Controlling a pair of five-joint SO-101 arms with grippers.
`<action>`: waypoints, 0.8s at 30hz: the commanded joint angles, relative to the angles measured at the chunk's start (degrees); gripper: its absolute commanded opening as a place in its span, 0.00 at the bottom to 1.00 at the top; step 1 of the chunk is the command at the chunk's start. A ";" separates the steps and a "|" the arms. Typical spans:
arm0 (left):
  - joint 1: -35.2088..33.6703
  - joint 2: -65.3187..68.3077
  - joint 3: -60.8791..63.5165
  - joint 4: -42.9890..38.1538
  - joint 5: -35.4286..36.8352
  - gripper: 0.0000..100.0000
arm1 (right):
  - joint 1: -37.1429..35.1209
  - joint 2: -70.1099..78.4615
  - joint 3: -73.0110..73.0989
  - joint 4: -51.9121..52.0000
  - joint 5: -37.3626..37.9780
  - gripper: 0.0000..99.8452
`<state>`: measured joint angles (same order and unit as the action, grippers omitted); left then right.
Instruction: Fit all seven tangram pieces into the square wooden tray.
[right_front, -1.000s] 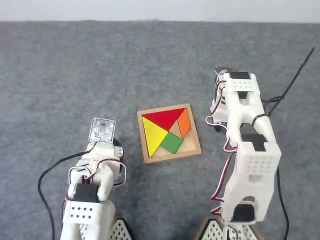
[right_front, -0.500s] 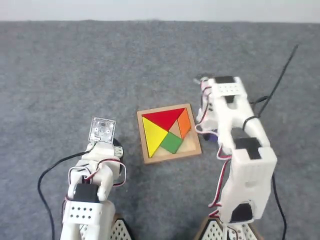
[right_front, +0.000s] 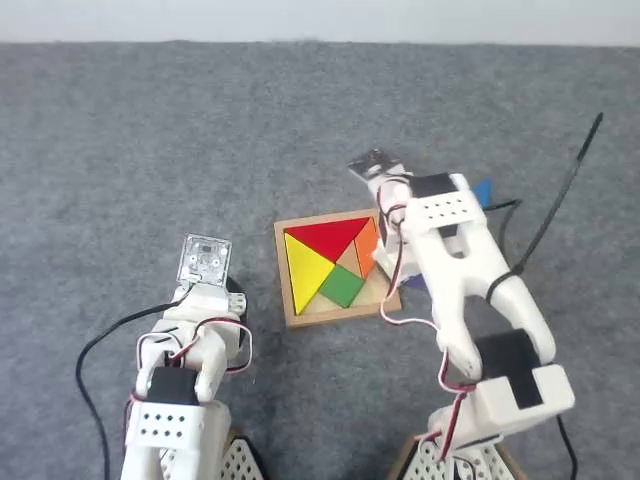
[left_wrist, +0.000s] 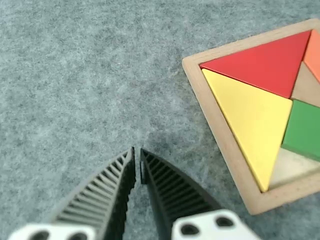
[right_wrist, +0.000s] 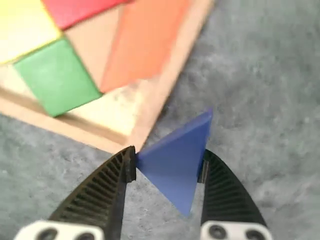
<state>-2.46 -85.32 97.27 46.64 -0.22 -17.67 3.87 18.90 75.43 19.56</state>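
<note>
The square wooden tray (right_front: 283, 278) lies mid-table and holds a red triangle (right_front: 325, 235), a yellow triangle (right_front: 305, 268), a green square (right_front: 343, 287) and an orange piece (right_front: 370, 245); bare wood shows between them. My right gripper (right_wrist: 167, 161) is shut on a blue triangle (right_wrist: 175, 160), just outside the tray rim (right_wrist: 165, 85) at its near right corner. From above, a sliver of that triangle (right_front: 413, 285) peeks from under the right arm (right_front: 440, 225). Another blue piece (right_front: 484, 190) lies on the carpet right of that arm. My left gripper (left_wrist: 137, 152) is shut on nothing, left of the tray (left_wrist: 220, 125).
Grey carpet covers the whole table. The left arm (right_front: 195, 330) stands left of the tray near the front edge. Black cables (right_front: 560, 190) trail to the right of the right arm.
The right arm has swung left toward the tray, carrying the blue triangle to its near right corner and uncovering the other blue piece. The left arm has kept still.
</note>
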 joint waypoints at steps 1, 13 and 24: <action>-0.26 -0.70 -0.48 0.09 0.26 0.01 | -4.44 -3.74 -0.35 -1.63 9.41 0.10; -0.26 -0.70 -0.48 0.09 0.26 0.01 | -12.26 -3.65 0.00 -3.56 41.49 0.10; -0.26 -0.70 -0.48 0.09 0.26 0.01 | -12.00 -3.65 4.92 -3.30 75.96 0.10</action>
<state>-2.46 -85.32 97.27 46.64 -0.22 -29.45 3.87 24.00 72.53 83.74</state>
